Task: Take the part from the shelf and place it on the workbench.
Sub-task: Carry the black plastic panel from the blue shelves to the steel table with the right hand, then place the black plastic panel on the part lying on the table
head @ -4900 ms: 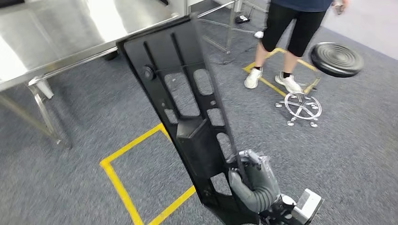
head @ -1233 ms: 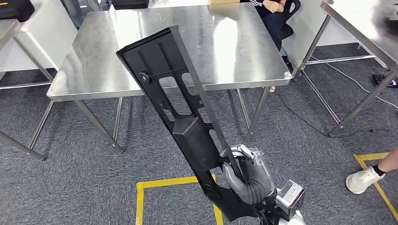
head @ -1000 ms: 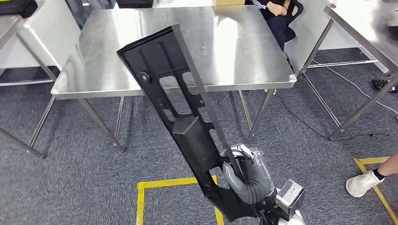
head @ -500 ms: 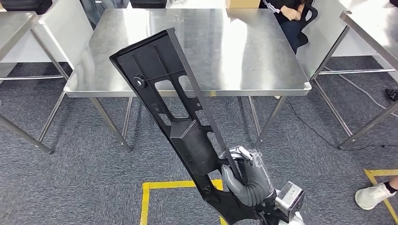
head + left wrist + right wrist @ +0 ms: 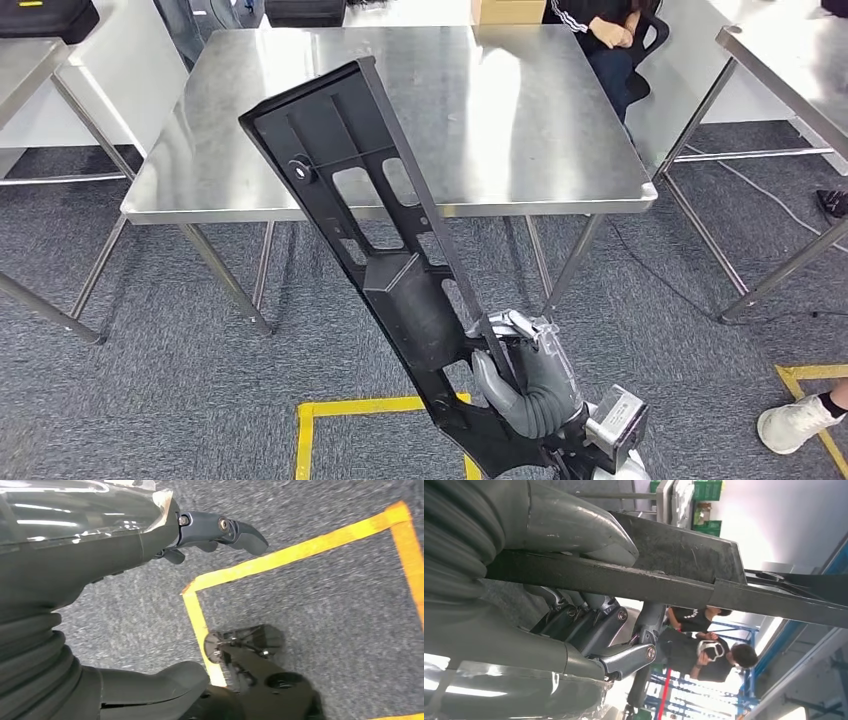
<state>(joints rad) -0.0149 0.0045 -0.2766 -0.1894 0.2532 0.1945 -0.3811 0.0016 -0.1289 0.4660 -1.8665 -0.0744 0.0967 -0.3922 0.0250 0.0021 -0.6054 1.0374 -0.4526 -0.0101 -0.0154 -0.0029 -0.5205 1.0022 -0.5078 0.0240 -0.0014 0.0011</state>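
Since half a second ago our whole view has swung a little: the workbench (image 5: 500, 110) sits slightly further left and lower in frame, a sign that we are turning, while the part (image 5: 390, 270) keeps its place against our right hand (image 5: 530, 385).

In the head view, that hand grips the part near its lower end, fingers wrapped round one long edge. The part is off the shelf and carried tilted, its top leaning out over the bench's near edge without touching it. It is a long, flat, matt black moulding, ribbed, with a row of rounded cut-outs, a raised boxy block at mid-length and a small round boss near the top. The bench is brushed steel, shiny and hard, on thin steel legs; the floor is grey carpet with yellow tape (image 5: 370, 408).

To do this step well, we judge that we should close up square to the bench, lift the long end clear of its rim, and lay the part down flat before letting go; held so low, it will want to lever round.

In the left wrist view, the left hand (image 5: 150, 530) hangs over the carpet holding nothing, its fingers loosely apart.

In the right wrist view, thumb and fingers (image 5: 589, 615) clamp the part's thin edge from both sides.
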